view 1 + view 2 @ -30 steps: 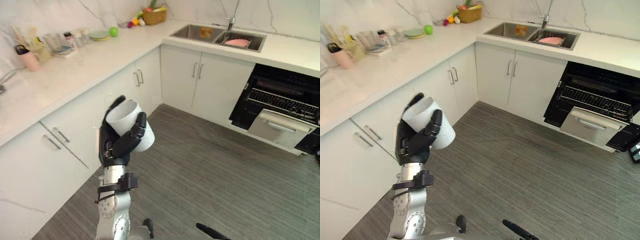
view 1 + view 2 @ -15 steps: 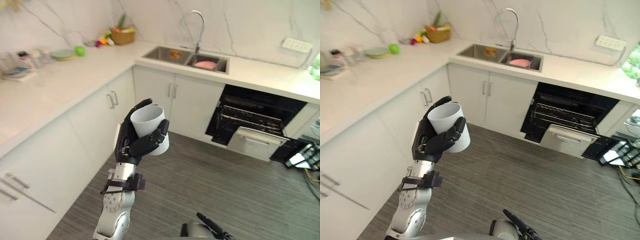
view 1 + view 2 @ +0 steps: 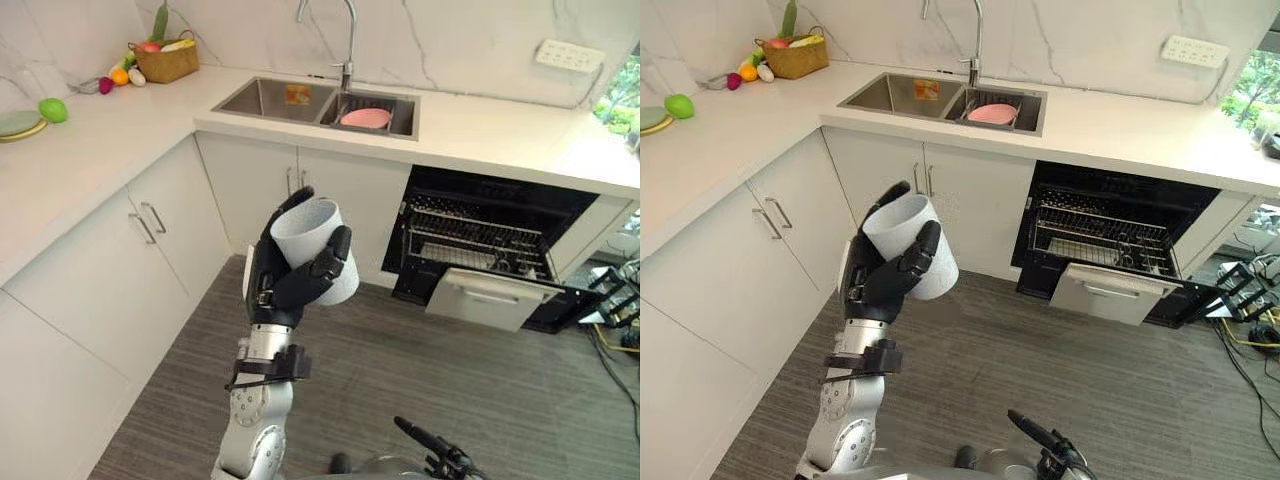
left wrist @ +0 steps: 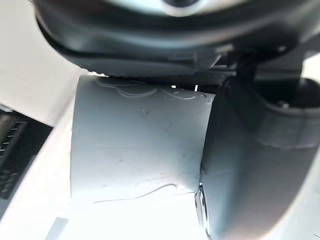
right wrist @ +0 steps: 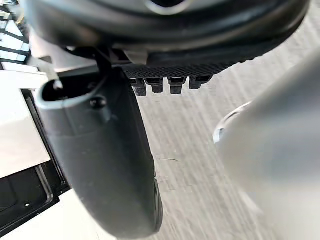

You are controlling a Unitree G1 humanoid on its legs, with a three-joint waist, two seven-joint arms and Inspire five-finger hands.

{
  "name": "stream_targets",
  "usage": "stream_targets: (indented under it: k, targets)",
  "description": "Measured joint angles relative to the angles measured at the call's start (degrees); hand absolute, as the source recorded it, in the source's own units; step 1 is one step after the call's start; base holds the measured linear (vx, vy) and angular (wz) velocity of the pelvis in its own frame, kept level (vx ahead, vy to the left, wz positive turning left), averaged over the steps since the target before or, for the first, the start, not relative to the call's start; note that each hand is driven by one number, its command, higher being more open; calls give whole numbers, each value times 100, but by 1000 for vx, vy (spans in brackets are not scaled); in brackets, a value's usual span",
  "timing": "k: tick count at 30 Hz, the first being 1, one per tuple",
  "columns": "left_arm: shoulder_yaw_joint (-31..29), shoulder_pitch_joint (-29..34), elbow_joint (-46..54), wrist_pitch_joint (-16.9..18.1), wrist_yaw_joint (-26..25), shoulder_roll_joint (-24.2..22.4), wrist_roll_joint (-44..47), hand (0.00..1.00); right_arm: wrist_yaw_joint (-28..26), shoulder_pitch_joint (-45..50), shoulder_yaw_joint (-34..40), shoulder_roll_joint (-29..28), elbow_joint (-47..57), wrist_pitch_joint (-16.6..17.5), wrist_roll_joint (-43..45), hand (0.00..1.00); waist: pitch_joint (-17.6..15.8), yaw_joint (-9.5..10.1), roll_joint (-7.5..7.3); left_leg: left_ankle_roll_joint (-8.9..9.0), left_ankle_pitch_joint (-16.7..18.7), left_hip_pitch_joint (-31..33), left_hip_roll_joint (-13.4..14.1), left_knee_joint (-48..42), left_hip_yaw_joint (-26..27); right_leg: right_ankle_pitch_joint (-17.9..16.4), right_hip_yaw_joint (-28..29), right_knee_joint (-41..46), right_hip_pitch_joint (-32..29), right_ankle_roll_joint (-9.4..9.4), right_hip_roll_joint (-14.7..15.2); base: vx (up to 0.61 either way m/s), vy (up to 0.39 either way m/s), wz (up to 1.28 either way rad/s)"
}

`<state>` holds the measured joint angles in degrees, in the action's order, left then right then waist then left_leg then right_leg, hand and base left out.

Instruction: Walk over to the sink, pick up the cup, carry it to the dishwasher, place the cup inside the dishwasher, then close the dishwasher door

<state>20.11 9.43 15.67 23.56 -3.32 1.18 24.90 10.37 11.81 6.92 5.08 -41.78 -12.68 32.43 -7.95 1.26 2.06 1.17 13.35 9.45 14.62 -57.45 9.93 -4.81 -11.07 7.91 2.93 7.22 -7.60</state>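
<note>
Turning centres the open black dishwasher; my left hand grips the white cup, which walking jolts could loosen.

A home kitchen: an L-shaped white table runs above white cupboard doors with bar handles, a steel double sink sits under a curved tap, and a dishwasher (standing open, racks showing) is built in beside it. There are marble-veined walls, a basket of fruit and vegetables, a wall socket and a grey plank floor.
</note>
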Motion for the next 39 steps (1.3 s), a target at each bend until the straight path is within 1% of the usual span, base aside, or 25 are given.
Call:
stream_targets:
  k: [2,4,6,8,10,12,14,15,16,17,19,22,23,25,26,27,29,30,32,33,34,35,36,37,39]
  targets:
    - [-172,-5,118,211,-25,4,148,0,125,-104,-113,-10,-3,210,-3,100,21,69,-35,-20,227,-23,-371,1510,106,19,345,-139,199,78,51,341,45,-84]
    - [-309,-46,220,436,-221,-2,210,0,154,-262,-233,-13,-13,413,-12,100,27,73,-63,31,97,-56,-743,3167,-48,-7,697,-182,329,-48,178,318,106,-96]
    - [-303,-128,237,686,-646,-15,186,0,240,-346,-354,-20,-41,636,-18,100,108,79,-140,118,-791,-167,-1078,4493,-465,-156,1170,-246,563,-247,393,412,189,-96]
    - [-227,-265,237,762,-862,-28,112,0,347,-370,-390,-33,-41,853,-26,100,146,58,-101,125,-1051,-104,-1089,4813,-619,-308,1417,-247,683,-399,456,390,231,-73]
    - [-200,-304,237,816,-971,-25,7,0,461,-354,-389,-41,-41,970,-61,100,279,41,-67,76,-1691,-199,-1040,4949,-557,-452,1704,-165,741,-576,500,402,289,-69]
    - [-281,-379,222,843,-1045,141,-19,0,614,-355,-376,-195,-38,1098,-122,100,466,-55,-285,-140,-1564,-382,-1230,4923,-200,-646,1936,155,662,-769,792,447,322,-70]
    - [-452,-473,188,789,-1041,210,-5,0,786,-367,-319,-279,8,1203,-161,100,488,-137,-343,-248,-1317,-573,-1319,4894,5,-672,1951,662,516,-818,903,340,268,-57]
    - [-560,-494,194,758,-990,220,2,0,941,-353,-229,-354,79,1269,-170,100,484,-142,-349,-297,-1102,-796,-1343,4911,185,-751,1836,1528,190,-975,947,179,172,-76]
    - [-666,-486,202,695,-886,249,65,0,1130,-299,-182,-452,277,1334,-191,100,427,-142,-390,-339,-901,-1109,-1407,4953,392,-695,1539,2855,-318,-1300,1112,243,251,-96]
    - [-723,-464,212,635,-826,291,96,0,1255,-271,-152,-509,412,1366,-294,100,361,-164,-406,-382,-731,-1366,-1453,4935,530,-613,1245,3804,-673,-1404,1320,201,239,-79]
    - [-747,-339,225,535,-711,351,84,0,1341,-226,-139,-517,562,1402,-463,100,374,-300,-321,-395,-501,-1620,-1449,4884,703,-688,700,4724,-1184,-1256,1661,166,195,-47]
    - [-747,-179,425,387,-429,495,23,0,1400,-218,-145,-608,1253,1460,-859,100,449,-458,-276,-298,-361,-1800,-1309,4995,953,-694,-280,3585,-1685,-1253,1841,266,125,-41]
    - [-769,-107,434,343,-383,544,6,0,1441,-219,-158,-658,1629,1547,-1049,100,450,-488,-281,-217,-312,-1845,-1265,5018,1032,-648,-601,2584,-1643,-1217,1693,338,19,-50]
    - [-859,108,419,224,-381,536,10,0,1500,-216,-191,-734,2278,1604,-1370,100,445,-496,-296,-97,-193,-2022,-1245,4990,1101,-54,-759,997,-1380,-928,1288,355,-44,-57]
    - [-900,222,326,143,-365,490,8,0,1526,-221,-264,-642,2693,1678,-1560,100,420,-528,-173,-65,45,-2140,-1179,4833,1065,607,-723,356,-1061,-452,1026,373,-50,-63]
    - [-901,269,250,48,-312,433,-11,0,1520,-274,-290,-571,3006,1726,-1737,100,363,-463,-66,-32,138,-2081,-1039,4442,1061,751,-595,-41,-797,-407,849,361,-45,-65]
    - [-817,295,100,-20,-225,387,-16,0,1506,-260,-268,-529,3292,1793,-1935,100,321,-396,-77,-30,220,-2093,-944,4432,890,798,-417,-291,-576,-390,763,213,-65,-58]
    - [-785,328,95,-43,-84,339,-42,0,1443,-89,-158,-510,3496,1920,-2049,100,333,-391,21,50,61,-2179,-803,4768,866,775,-353,-296,-566,-407,593,138,-67,-51]
    - [-864,313,-19,13,130,337,88,0,1140,184,155,-538,3409,2534,-2133,100,298,-381,49,205,144,-2245,-708,4629,775,577,-312,-261,-492,-449,528,97,8,-18]
    - [-952,335,-99,14,214,365,229,0,916,484,538,-574,3337,2990,-2158,100,161,-410,-50,227,158,-2028,-690,3890,783,430,-318,-276,-319,-499,654,95,20,14]
    - [-1048,438,-82,16,260,319,245,0,802,765,887,-580,3494,3106,-2045,100,43,-440,-26,169,104,-1559,-520,2597,802,350,-324,-303,-183,-528,721,75,13,10]
    - [-1113,509,-44,17,280,265,266,0,746,919,985,-519,3786,2791,-1684,100,14,-453,33,141,-10,-1287,-365,1925,807,313,-330,-309,-126,-533,701,112,44,-12]
    - [-1197,664,29,40,287,155,271,0,600,1147,1057,-389,3930,2363,-1308,100,18,-457,97,115,-502,-787,-39,804,828,267,-271,-390,52,-503,646,178,93,-26]
    - [-1166,752,27,74,289,144,263,0,385,1336,1037,-347,3811,2245,-1204,100,47,-418,55,131,-535,-507,153,288,838,252,-195,-526,209,-504,637,222,109,-32]
    - [-1004,834,-2,70,287,139,249,0,281,1355,882,-444,3701,2275,-1244,100,103,-367,50,14,163,-365,151,1024,899,264,-15,-589,228,-478,742,206,89,-41]
